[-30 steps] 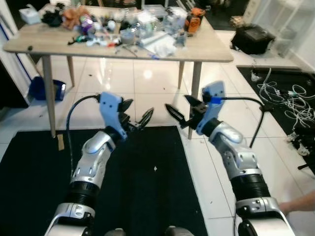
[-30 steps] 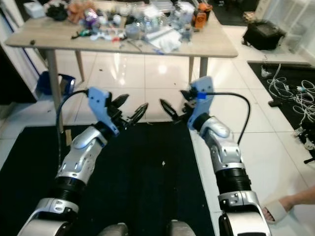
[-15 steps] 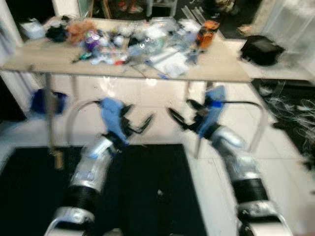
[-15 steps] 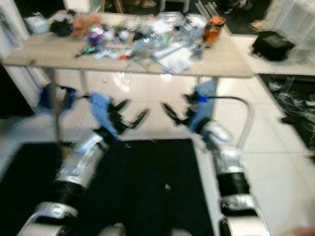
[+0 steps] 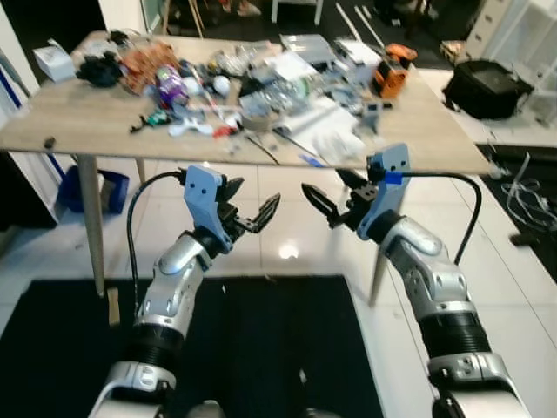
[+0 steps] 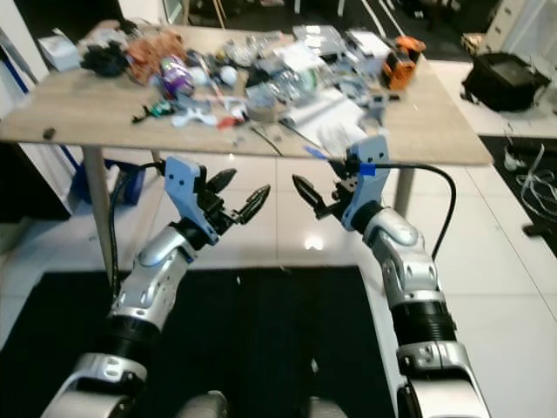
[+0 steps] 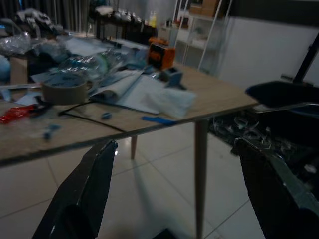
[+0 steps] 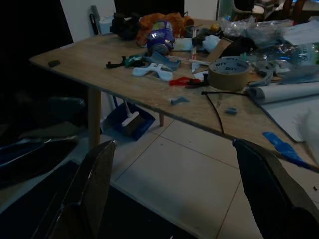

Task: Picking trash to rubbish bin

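**Caller:** Grippers up in front of the chest, and nothing taken yet. Left gripper (image 5: 248, 212) sits at about nine o'clock of the scene's middle, its two black fingers spread wide and empty. Right gripper (image 5: 335, 196) is at three o'clock, fingers also well parted, nothing between them.

**Analyst:** And the trash? It's all on the wooden table (image 5: 70, 131) at twelve o'clock, beyond both grippers. Going left to right: a dark bundle (image 5: 97, 68) near the far left, a purple packet (image 5: 169, 86), a roll of tape (image 8: 228, 73) toward the middle, then white paper (image 5: 335, 139) by the near edge, and an orange device (image 5: 391, 80) at one o'clock. I can't tell a rubbish bin for certain; a blue dustpan (image 5: 85, 165) rests on the floor under the table at ten o'clock.

**Caller:** So what does the step in hand want?

**Analyst:** I'd judge it's the approach. Both grippers hang higher than the tabletop, so the arms needn't rise before they reach in. Pick one loose piece near the edge; the white paper looks closest to the right gripper. Keep the fingers wide until they straddle it, since the clutter is packed tight.
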`<state>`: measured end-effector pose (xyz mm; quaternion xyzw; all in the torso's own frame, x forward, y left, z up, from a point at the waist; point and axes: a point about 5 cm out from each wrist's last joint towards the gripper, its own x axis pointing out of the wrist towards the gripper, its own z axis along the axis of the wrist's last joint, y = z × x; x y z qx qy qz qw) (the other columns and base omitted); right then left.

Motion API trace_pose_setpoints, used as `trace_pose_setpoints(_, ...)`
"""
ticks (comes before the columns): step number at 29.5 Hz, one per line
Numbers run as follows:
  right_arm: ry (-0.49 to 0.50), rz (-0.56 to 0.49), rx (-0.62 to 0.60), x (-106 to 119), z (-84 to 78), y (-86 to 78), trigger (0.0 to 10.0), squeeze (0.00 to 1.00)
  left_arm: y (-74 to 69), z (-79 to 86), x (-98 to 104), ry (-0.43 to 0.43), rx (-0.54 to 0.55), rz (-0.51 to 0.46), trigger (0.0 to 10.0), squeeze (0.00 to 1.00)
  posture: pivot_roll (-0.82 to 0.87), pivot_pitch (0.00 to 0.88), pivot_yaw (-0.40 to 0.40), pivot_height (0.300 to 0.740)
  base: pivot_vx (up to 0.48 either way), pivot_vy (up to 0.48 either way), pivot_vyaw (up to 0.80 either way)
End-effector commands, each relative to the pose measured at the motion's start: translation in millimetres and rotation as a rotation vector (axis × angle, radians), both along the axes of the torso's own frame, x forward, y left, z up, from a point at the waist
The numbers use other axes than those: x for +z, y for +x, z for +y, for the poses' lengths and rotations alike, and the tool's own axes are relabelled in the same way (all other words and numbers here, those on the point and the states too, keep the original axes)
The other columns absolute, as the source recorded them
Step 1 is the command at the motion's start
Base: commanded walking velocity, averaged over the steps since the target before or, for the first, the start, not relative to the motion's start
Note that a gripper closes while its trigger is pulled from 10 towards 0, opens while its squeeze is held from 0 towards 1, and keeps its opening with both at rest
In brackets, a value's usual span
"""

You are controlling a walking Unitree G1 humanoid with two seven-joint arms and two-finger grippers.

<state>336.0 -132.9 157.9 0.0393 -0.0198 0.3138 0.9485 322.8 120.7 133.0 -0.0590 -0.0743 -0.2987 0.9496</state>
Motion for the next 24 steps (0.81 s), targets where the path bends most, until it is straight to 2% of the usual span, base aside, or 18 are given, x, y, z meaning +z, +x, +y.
trace_pose_setpoints(1, -0.005, 0.011, -0.028, -1.5, -9.6, -0.6, 10.0, 0.00, -0.9, -6.5, -0.7, -0.002, -0.020, 0.000, 10.0, 0.00, -0.05, 0.000, -0.054, 0.740, 0.480, 0.000, -0.80)
trace_pose_setpoints(5, -0.002, 0.009, -0.028, -1.2, -9.4, -0.6, 10.0, 0.00, -0.9, -6.2, -0.4, -0.001, -0.019, 0.000, 10.0, 0.00, -0.05, 0.000, -0.049, 0.740, 0.480, 0.000, -0.80)
trace_pose_setpoints(24, 0.001, 0.007, -0.032, 0.1, -10.0, -0.3, 10.0, 0.00, -0.6, -6.0, 1.2, 0.000, -0.017, -0.006, 10.0, 0.00, -0.06, 0.000, -0.043, 0.740, 0.480, 0.000, 0.00)
